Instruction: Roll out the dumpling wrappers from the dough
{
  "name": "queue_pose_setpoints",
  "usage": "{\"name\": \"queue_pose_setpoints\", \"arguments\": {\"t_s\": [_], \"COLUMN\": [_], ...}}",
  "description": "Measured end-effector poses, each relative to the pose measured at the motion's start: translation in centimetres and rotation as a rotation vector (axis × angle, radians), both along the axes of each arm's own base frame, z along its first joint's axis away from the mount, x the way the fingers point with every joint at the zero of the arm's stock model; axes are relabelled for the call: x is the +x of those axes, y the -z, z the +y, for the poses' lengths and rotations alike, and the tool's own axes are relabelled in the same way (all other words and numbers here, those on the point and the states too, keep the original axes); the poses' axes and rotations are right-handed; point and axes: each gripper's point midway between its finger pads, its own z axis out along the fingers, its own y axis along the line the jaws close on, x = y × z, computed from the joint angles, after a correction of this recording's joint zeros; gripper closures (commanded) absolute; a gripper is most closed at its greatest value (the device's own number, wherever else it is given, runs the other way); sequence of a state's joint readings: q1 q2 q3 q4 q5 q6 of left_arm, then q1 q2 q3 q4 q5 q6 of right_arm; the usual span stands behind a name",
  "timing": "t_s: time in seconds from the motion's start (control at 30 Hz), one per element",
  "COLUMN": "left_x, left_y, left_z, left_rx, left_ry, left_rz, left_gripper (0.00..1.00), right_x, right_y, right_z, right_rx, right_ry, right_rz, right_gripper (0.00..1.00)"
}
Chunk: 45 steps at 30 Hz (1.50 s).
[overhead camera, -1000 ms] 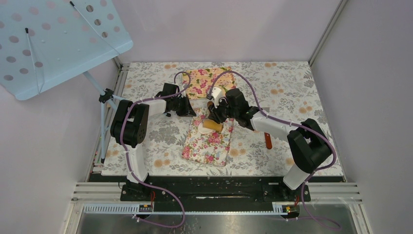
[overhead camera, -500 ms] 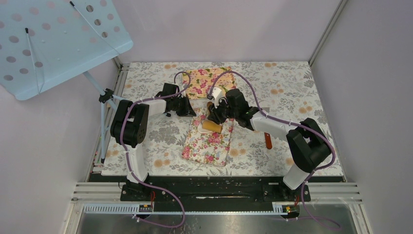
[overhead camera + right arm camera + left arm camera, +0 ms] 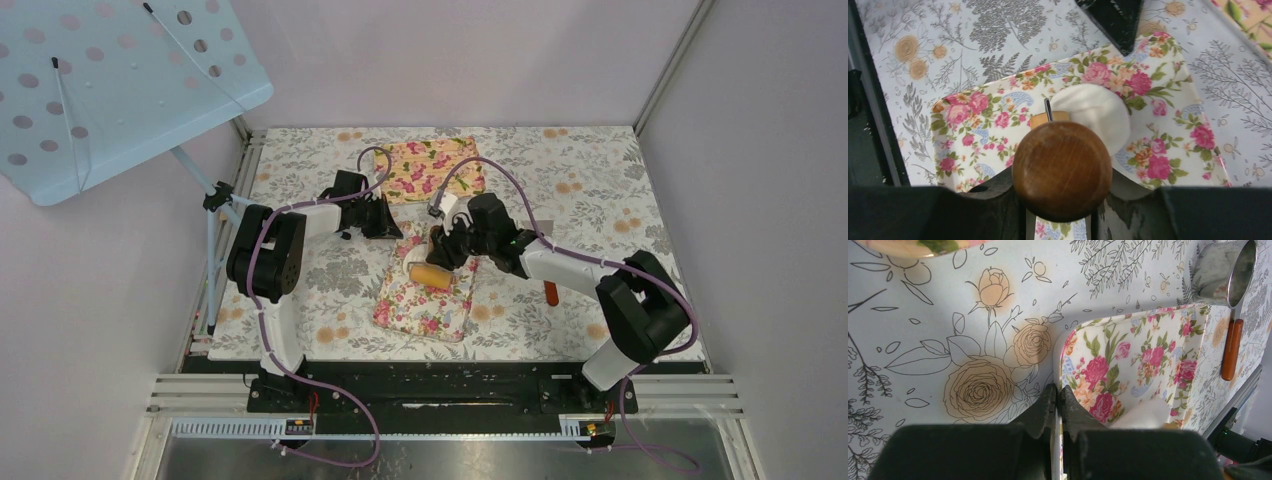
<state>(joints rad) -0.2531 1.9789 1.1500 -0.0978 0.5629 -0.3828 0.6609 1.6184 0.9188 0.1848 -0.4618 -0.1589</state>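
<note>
The dough (image 3: 1095,111) is a white, flattish round piece on the floral board (image 3: 1168,150); it also shows in the top view as the dough (image 3: 412,266). Other dumpling wrappers are out of view. My right gripper (image 3: 1063,196) is shut on the brown knob handle of the wooden roller (image 3: 1062,170), whose barrel (image 3: 432,273) lies against the dough's near edge. My left gripper (image 3: 1058,394) is shut on the white rim of the board (image 3: 1128,355) at its far left corner. The same left gripper (image 3: 388,224) shows in the top view, with the right gripper (image 3: 447,250) beside it.
A shiny metal ring (image 3: 1225,270) and an orange-handled tool (image 3: 1232,347) lie right of the board; the tool (image 3: 550,292) sits under the right arm. A second floral board (image 3: 430,165) lies at the back. A blue perforated panel (image 3: 100,80) overhangs the left side.
The right gripper has drawn the roller toward the near side along the board, over the dough. The left gripper has stayed clamped on the board's rim.
</note>
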Motion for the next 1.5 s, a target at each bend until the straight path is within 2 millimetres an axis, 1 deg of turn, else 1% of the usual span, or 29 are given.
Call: {"name": "queue_pose_setpoints", "arguments": {"t_s": [0.2, 0.33, 0.47, 0.57, 0.6, 0.67, 0.77, 0.83, 0.87, 0.93, 1.07, 1.17, 1.23, 1.27, 1.5], "left_x": [0.0, 0.0, 0.0, 0.0, 0.0, 0.0, 0.0, 0.0, 0.0, 0.0, 0.0, 0.0, 0.0, 0.0, 0.0], "left_y": [0.0, 0.0, 0.0, 0.0, 0.0, 0.0, 0.0, 0.0, 0.0, 0.0, 0.0, 0.0, 0.0, 0.0, 0.0], "left_z": [0.0, 0.0, 0.0, 0.0, 0.0, 0.0, 0.0, 0.0, 0.0, 0.0, 0.0, 0.0, 0.0, 0.0, 0.0], "left_rx": [0.0, 0.0, -0.001, -0.001, -0.001, -0.001, 0.0, -0.001, -0.001, 0.0, -0.001, 0.0, 0.0, 0.0, 0.0], "left_ry": [0.0, 0.0, 0.001, 0.001, 0.001, 0.001, 0.001, 0.001, 0.001, 0.001, 0.001, 0.001, 0.001, 0.001, 0.001], "left_rz": [-0.001, -0.001, 0.0, 0.0, 0.0, 0.0, 0.001, 0.001, 0.001, 0.001, 0.001, 0.001, 0.001, 0.001, 0.001], "left_gripper": [1.0, 1.0, 1.0, 1.0, 1.0, 1.0, 1.0, 1.0, 1.0, 1.0, 1.0, 1.0, 1.0, 1.0, 1.0], "right_x": [-2.1, -2.9, -4.7, -5.7, -5.7, -5.0, -2.6, -1.1, -0.4, 1.0, 2.9, 3.6, 3.7, 3.7, 3.5], "right_y": [0.1, -0.1, -0.5, -1.8, -2.5, -4.5, -7.2, -8.2, -8.4, -8.0, -5.3, -2.8, -1.6, -1.3, -1.2], "right_z": [0.8, 0.9, -0.2, -1.3, -1.5, -1.7, -1.4, -1.2, -1.1, -0.7, -0.1, 0.1, 0.1, 0.3, 1.0], "right_rx": [-0.002, 0.007, -0.02, -0.023, -0.02, -0.001, 0.023, 0.029, 0.029, 0.026, -0.01, -0.043, -0.062, -0.06, -0.063], "right_ry": [-0.057, -0.087, -0.118, -0.122, -0.117, -0.103, -0.058, -0.025, -0.006, 0.027, 0.077, 0.105, 0.115, 0.114, 0.107], "right_rz": [0.019, 0.036, 0.085, 0.097, 0.092, 0.059, -0.027, -0.075, -0.092, -0.104, -0.064, -0.023, -0.004, 0.004, -0.013], "right_gripper": [1.0, 1.0, 1.0, 1.0, 1.0, 1.0, 1.0, 1.0, 1.0, 1.0, 1.0, 1.0, 1.0, 1.0, 1.0]}}
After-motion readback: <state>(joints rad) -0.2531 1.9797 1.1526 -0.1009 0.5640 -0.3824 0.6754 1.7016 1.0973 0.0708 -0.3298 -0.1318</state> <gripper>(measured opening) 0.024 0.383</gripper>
